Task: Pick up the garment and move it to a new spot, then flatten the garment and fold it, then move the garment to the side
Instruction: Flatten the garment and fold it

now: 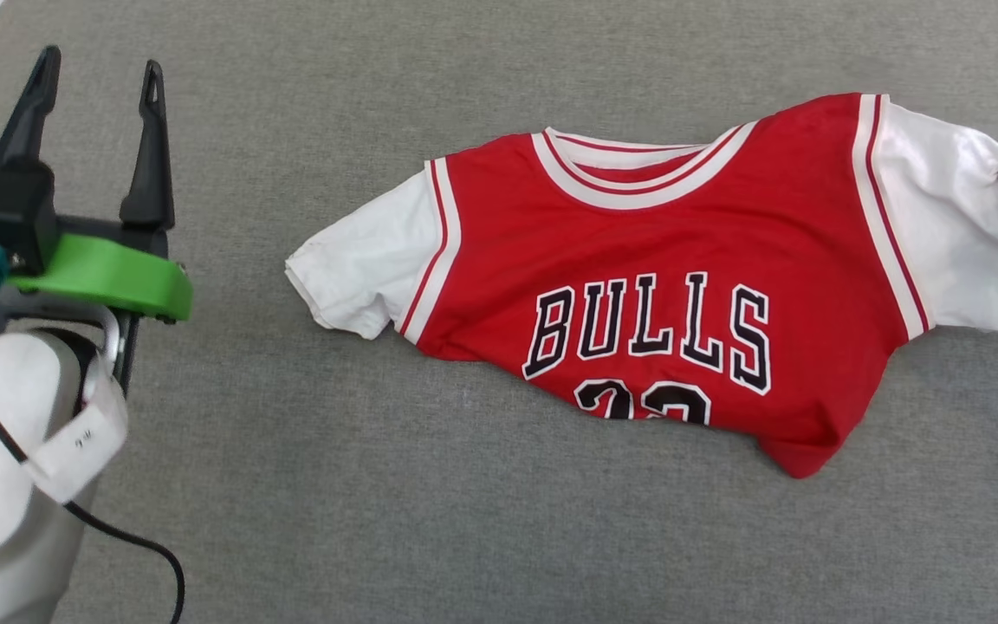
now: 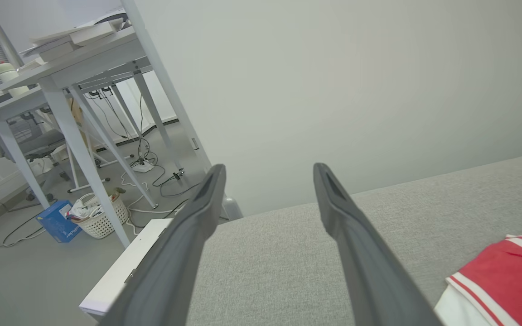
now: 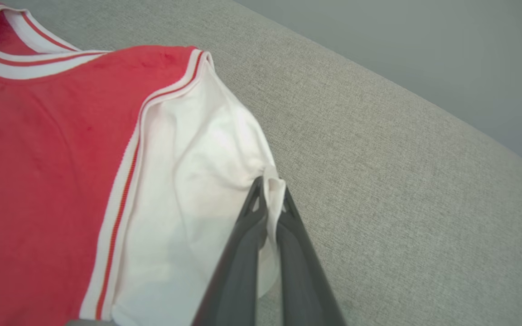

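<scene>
Pinching the outer hem of the white right sleeve (image 3: pixel 197 181), the right gripper (image 3: pixel 271 194) has its two dark fingers pressed together on a small fold of cloth. From there the garment (image 1: pixel 655 286) spreads to the left over the grey padded surface (image 1: pixel 464 520), chest side up and collar toward the far side. Its near hem is bunched under (the number is half hidden). On the left, well apart from the left sleeve (image 1: pixel 360 264), the left gripper (image 1: pixel 100 61) hangs with its fingers spread and holds nothing. I judge that the first step is in hand, the picking up. The next move calls for the left gripper to take the left sleeve, since a grip on one sleeve will let the body drag.
</scene>
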You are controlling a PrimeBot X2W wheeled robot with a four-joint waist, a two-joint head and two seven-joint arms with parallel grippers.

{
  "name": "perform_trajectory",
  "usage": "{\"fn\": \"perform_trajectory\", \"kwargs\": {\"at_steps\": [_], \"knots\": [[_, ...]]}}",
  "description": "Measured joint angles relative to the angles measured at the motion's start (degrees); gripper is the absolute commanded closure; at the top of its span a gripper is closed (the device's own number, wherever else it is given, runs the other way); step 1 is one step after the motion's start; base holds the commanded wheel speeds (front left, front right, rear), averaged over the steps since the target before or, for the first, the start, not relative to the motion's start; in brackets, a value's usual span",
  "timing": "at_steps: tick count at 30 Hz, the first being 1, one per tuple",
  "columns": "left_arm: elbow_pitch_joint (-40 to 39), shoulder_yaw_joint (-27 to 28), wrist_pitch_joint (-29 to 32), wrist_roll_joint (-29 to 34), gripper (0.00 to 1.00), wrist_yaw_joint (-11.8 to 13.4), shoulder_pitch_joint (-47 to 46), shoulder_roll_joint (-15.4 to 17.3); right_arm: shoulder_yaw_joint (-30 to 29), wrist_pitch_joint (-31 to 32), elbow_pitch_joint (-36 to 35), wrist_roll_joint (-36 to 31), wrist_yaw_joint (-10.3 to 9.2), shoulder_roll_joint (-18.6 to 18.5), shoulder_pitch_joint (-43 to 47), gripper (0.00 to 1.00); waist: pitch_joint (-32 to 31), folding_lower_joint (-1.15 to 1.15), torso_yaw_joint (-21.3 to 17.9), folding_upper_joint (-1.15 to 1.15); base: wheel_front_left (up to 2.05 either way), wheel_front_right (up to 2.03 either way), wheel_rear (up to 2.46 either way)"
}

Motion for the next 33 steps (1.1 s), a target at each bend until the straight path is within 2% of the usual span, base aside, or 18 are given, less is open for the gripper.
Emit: {"fn": "perform_trajectory", "kwargs": {"at_steps": [4,7,11,16,20,27,33], "knots": [[1.69,-1.98,8.20,-1.68,0.00,-5.13,-6.15,2.74,-1.08,-0.86,-2.56,0.46,0.00,-1.13,1.27,1.00,-0.09,0.00,-1.74,0.00,0.00,0.00,0.00],[3.89,-4.12,17.49,-4.67,0.00,-9.79,-10.94,3.88,-2.07,-0.99,-4.21,0.36,0.00,-1.67,2.26,1.00,0.25,0.00,-3.09,0.00,0.00,0.00,0.00],[7.03,-8.21,30.98,-9.56,0.00,-12.60,-15.91,5.13,-3.14,-0.91,-5.78,-0.05,0.00,-1.57,2.89,1.00,1.14,0.00,-4.42,0.00,0.00,0.00,0.00],[10.18,-15.08,46.82,-16.57,0.00,-13.52,-20.49,6.71,-4.55,-0.21,-7.27,-1.33,0.00,-0.76,2.94,1.00,2.93,0.00,-5.77,0.00,0.00,0.00,0.00],[11.26,-20.59,54.61,-22.39,0.00,-13.57,-22.86,7.79,-5.44,0.58,-8.40,-1.88,0.00,0.05,2.92,1.00,4.43,0.00,-6.82,0.00,0.00,0.00,0.00],[14.84,-28.28,60.69,-27.71,0.00,-13.58,-24.77,10.36,-5.93,1.82,-9.55,-2.85,0.00,1.13,2.68,1.00,6.79,0.00,-8.60,0.00,0.00,0.00,0.00],[15.56,-32.34,62.50,-30.88,0.00,-13.57,-27.09,12.41,-5.91,2.46,-10.00,-3.37,0.00,1.75,2.15,1.00,8.00,-0.01,-9.50,0.00,0.00,0.00,0.00]]}}
